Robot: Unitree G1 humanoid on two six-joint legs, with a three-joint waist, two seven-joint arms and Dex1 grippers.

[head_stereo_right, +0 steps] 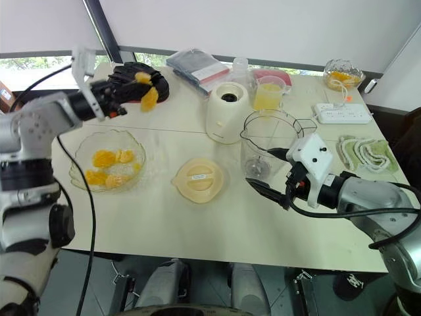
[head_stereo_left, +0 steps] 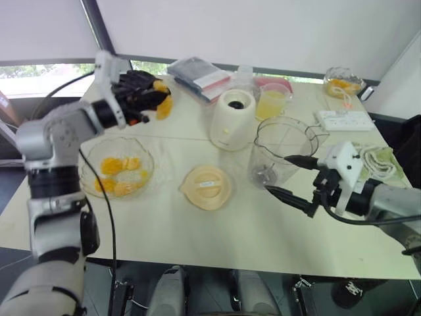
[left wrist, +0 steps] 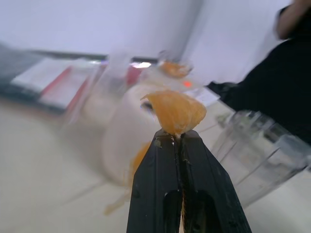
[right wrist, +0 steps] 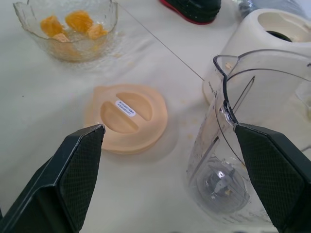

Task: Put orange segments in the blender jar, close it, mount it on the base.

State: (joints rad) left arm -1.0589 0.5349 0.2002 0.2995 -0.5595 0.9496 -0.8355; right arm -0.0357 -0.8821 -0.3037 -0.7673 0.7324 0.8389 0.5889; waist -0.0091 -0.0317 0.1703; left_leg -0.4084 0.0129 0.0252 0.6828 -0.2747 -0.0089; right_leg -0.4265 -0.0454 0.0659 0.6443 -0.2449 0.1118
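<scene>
Now, left gripper (left wrist: 179,138) jaws clamped on a glossy orange segment (left wrist: 176,112), held high; clear plastic blender jar (head_stereo_left: 283,153) sits to its right, w/ right gripper (right wrist: 167,133) jaws wide apart beside it.

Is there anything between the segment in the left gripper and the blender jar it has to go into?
The base stands on the table between the left gripper, shut on an orange segment, and the jar. The segment is held above table level, and the jar's mouth is open, its lid lying on the table.
</scene>
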